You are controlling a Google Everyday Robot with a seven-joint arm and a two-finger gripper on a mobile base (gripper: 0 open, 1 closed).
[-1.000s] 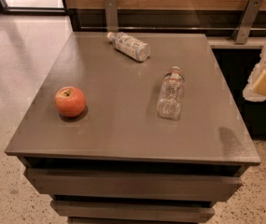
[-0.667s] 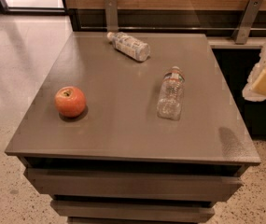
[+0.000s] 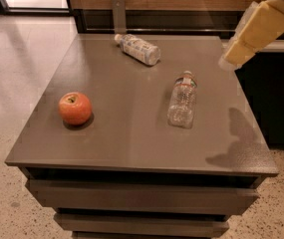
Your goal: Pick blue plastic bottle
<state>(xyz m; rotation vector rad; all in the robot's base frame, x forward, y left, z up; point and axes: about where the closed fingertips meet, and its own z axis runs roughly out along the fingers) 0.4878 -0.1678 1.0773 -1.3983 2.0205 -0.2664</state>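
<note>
Though cut off top right, end effector [image 3: 230, 59] hovers, grip unclear, blue plastic bottle [image 3: 140, 49] lying apart

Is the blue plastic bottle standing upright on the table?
No: the blue plastic bottle lies on its side near the far edge, while the gripper hovers apart at upper right.

**No Legible Text on the Table**

The blue plastic bottle [image 3: 139, 49] lies on its side at the far edge of the table [image 3: 131, 148]. It wears a white and pale-blue printed label, but the print cannot be read. The clear bottle [image 3: 183, 100], lying right of centre, has a red-green neck band whose words cannot be made out. The gripper [image 3: 231, 58] hangs above the table's far right edge, and any marking on it cannot be read.
</note>
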